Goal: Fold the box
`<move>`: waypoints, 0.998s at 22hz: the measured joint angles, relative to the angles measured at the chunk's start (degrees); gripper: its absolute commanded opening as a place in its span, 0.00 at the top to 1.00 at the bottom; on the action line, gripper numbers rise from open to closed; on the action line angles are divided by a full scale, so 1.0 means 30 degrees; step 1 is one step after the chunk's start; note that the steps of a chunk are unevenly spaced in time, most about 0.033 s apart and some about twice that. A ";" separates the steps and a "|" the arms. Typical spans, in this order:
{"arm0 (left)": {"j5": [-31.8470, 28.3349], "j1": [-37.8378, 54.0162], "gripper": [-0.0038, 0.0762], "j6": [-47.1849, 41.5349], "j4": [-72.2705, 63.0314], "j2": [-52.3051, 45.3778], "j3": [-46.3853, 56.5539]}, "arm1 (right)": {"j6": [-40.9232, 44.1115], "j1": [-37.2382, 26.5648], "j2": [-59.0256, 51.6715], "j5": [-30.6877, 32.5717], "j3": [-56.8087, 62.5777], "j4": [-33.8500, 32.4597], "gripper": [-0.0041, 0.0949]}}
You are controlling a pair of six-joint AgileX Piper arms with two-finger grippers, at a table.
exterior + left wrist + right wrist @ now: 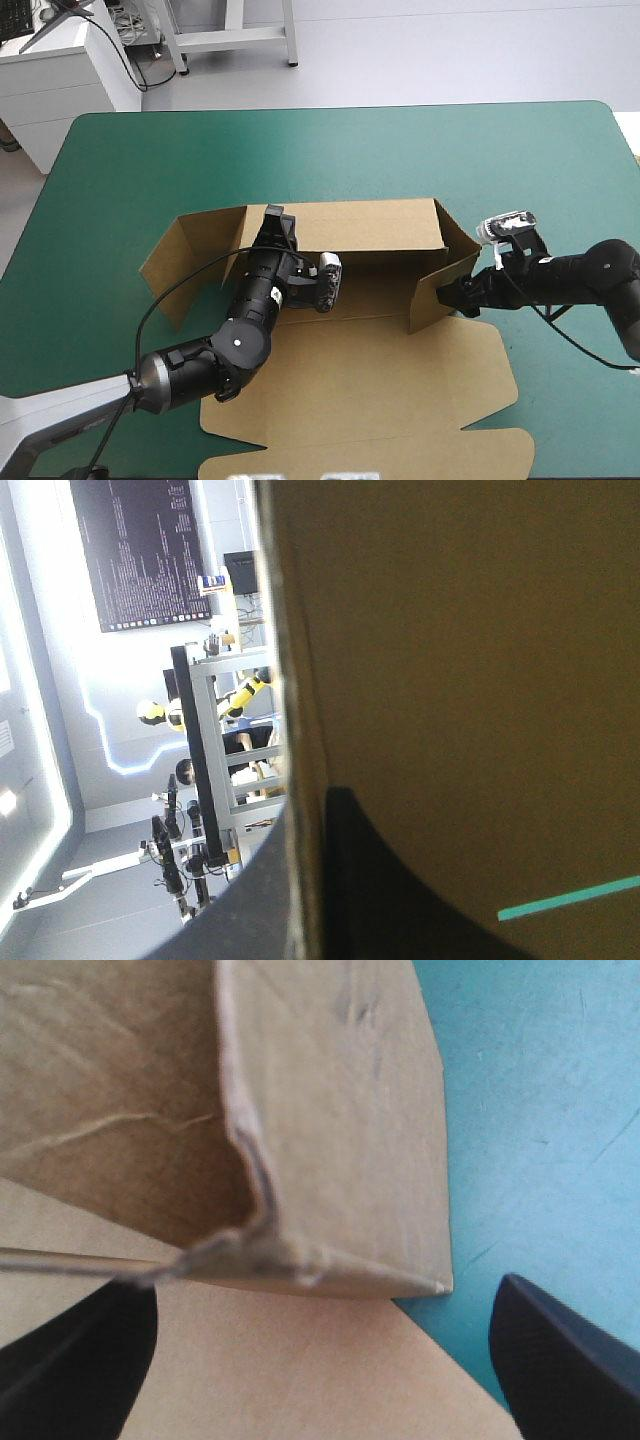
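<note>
Centrally, left tool (275,222) clenched on the box (360,385) at back wall (360,222); right tool (462,300) released beside side flap (432,298).

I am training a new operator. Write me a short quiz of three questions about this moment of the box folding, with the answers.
1. True or false: the right tool is shut on the box.
2. Which part does the left tool grip? A) the raised far wall; B) a tab at the near edge; C) nothing.
3. Fill in: the near panel lies ____ on the teal-green cover.
Key: 1 false, its fingers stand apart; 2 A; 3 flat.
</note>
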 measured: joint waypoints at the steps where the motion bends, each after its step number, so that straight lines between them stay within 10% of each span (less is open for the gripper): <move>1: -0.0018 0.0000 0.96 0.0000 0.0000 0.0000 0.0000 | -0.0497 0.0242 0.0000 -0.0467 0.0204 0.0139 0.12; 10: -0.0033 0.0000 0.96 0.0000 0.0000 0.0000 0.0000 | -0.1833 0.2971 -0.0176 -0.4519 0.1124 0.0680 0.13; 16: 0.0004 0.0000 0.96 0.0000 0.0000 0.0000 0.0000 | -0.1939 0.7687 -0.3669 -1.3801 0.5730 0.3262 0.13; 22: 0.0004 0.0000 0.96 -0.0017 0.0000 0.0000 0.0000 | -0.1939 1.0623 -0.3674 -1.8034 0.6587 0.3890 0.13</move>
